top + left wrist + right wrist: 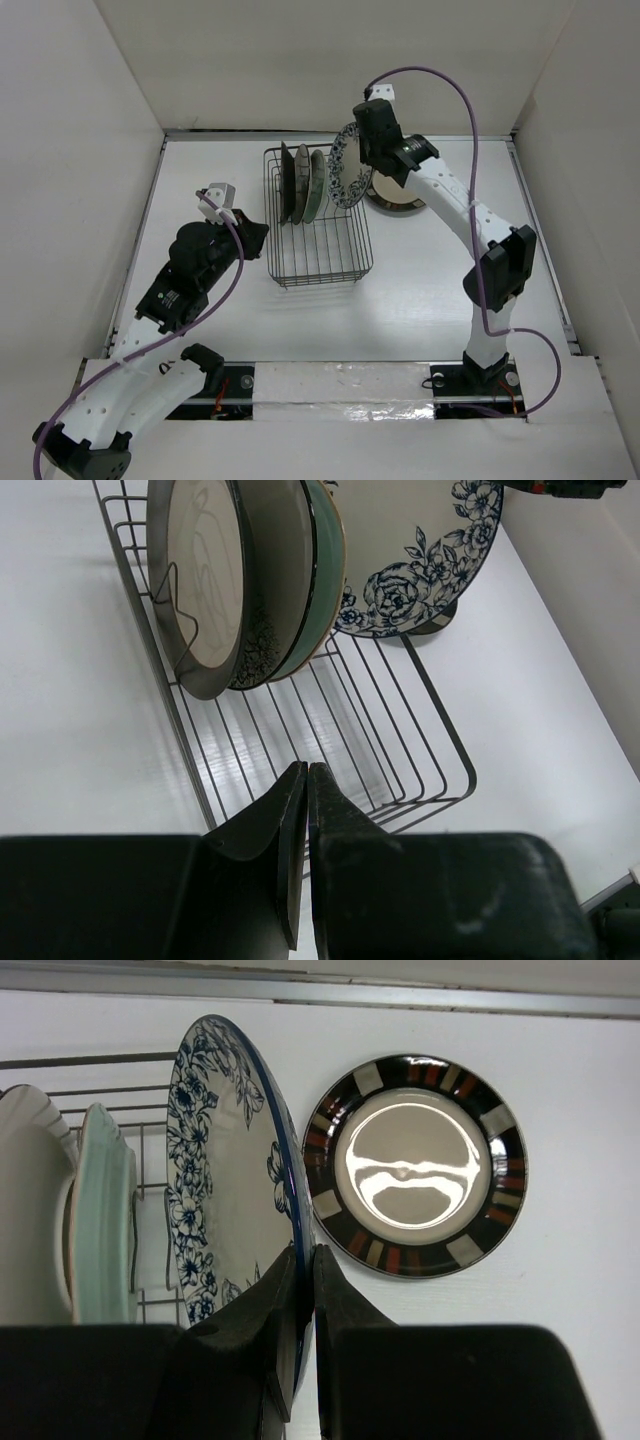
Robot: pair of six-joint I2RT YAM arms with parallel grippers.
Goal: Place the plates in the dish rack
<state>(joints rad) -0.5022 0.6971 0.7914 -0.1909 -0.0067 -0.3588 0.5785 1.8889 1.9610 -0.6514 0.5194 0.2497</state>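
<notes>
Black wire dish rack (pixel 322 252) runs lengthwise away from you, with three round plates (pixel 300 186) standing on edge at its far end. Your right fingers (pixel 270 1305) clamp the blue-and-white floral plate (pixel 225 1160) upright at the rack's far right corner. One black-rimmed plate (pixel 415 1165) lies flat on the white bench (pixel 430 290). Your left fingers (pixel 275 815) are pressed together, empty.

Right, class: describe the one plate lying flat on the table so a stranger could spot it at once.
Start at the black wire dish rack. Right of it, past the blue floral plate the right gripper holds on edge, the black-rimmed plate lies flat. It alone has red and grey blocks on its rim and a shiny cream centre.
</notes>
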